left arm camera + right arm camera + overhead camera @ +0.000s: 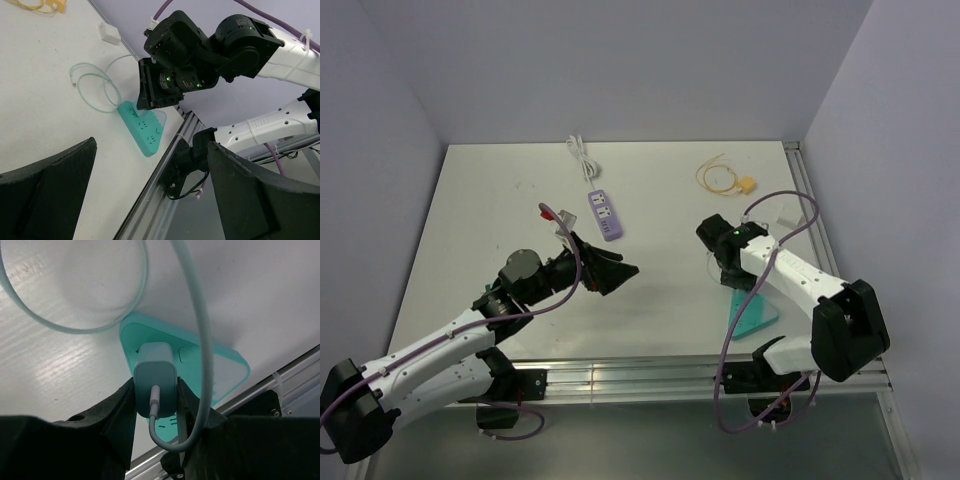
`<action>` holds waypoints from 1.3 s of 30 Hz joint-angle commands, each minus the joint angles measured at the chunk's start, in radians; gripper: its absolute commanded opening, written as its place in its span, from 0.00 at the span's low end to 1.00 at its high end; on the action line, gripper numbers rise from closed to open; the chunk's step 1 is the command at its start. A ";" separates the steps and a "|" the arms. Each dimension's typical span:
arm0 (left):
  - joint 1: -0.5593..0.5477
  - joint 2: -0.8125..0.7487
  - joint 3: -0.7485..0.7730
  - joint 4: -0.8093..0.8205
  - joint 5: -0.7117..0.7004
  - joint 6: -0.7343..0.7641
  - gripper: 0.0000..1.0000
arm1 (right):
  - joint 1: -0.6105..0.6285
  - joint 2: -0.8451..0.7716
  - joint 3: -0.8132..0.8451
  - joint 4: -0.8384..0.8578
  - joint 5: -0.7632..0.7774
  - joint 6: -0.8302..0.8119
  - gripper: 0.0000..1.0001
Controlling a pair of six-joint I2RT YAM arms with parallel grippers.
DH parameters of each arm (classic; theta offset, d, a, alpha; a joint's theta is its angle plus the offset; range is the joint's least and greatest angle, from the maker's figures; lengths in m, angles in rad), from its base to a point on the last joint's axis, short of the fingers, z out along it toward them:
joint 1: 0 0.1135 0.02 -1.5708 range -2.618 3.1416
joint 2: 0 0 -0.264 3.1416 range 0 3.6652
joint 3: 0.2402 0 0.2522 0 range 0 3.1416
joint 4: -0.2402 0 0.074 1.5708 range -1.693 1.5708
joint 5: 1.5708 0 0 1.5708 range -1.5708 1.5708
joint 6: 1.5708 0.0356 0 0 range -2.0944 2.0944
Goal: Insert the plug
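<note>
Now your right gripper (156,401) pinches the mint plug (156,365) at the teal strip (227,365), near right, while your left gripper (150,197) hangs spread.

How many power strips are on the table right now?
2. The purple rectangular power strip lies mid-table, toward the far edge; the teal wedge-shaped power strip lies by the near edge, under the right arm. The arms could hide another.

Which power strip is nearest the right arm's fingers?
The teal one, directly beneath them; the purple strip lies farther back, untouched by either arm.
</note>
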 commanded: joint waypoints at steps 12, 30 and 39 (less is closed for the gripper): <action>-0.003 0.020 0.017 0.022 -0.007 0.014 0.98 | 0.005 0.038 0.151 0.117 -0.050 0.012 0.00; -0.003 0.034 0.011 0.044 -0.005 0.005 0.98 | 0.007 -0.097 0.079 0.298 0.015 -0.488 0.00; 0.000 0.026 0.000 0.050 -0.001 -0.009 0.98 | 0.007 -0.208 0.002 0.296 -0.091 -0.518 0.00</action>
